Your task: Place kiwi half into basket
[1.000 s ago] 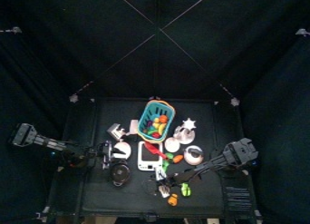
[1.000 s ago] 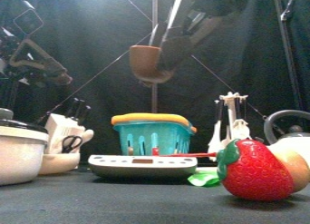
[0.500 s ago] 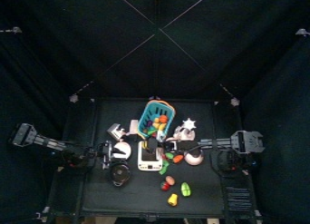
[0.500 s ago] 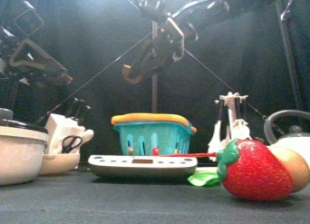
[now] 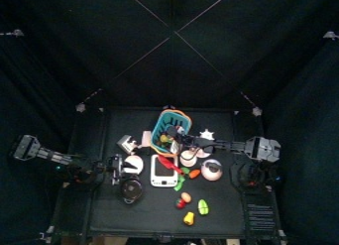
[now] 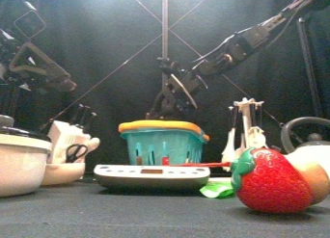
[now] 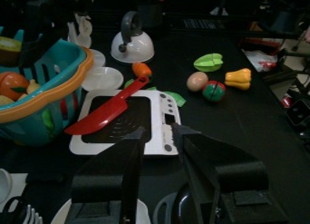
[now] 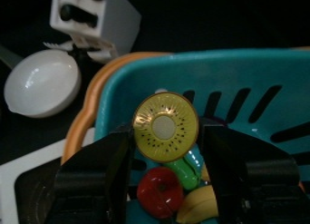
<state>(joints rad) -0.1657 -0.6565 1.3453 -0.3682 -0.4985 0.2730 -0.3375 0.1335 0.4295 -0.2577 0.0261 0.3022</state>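
The kiwi half (image 8: 166, 126) shows its green cut face with a pale centre. My right gripper (image 8: 169, 141) is shut on it and holds it over the teal slatted basket (image 8: 260, 82), which holds several fruit pieces. In the top view the right arm reaches from the right to the basket (image 5: 169, 128). In the front view the right gripper (image 6: 172, 88) hangs just above the basket (image 6: 164, 144). My left gripper (image 7: 155, 150) is open and empty, resting at the table's left (image 5: 99, 170).
A white flat scale (image 7: 127, 128) with a red knife (image 7: 111, 108) on it lies in front of the basket. A kettle (image 7: 130, 42) and loose fruit pieces (image 7: 212, 82) lie nearby. A strawberry (image 6: 271, 179) and an egg lie near the front edge.
My right arm has swung from the table's front to the basket with the kiwi half in its grip, and has risen a little, close above it. The left arm has not moved.
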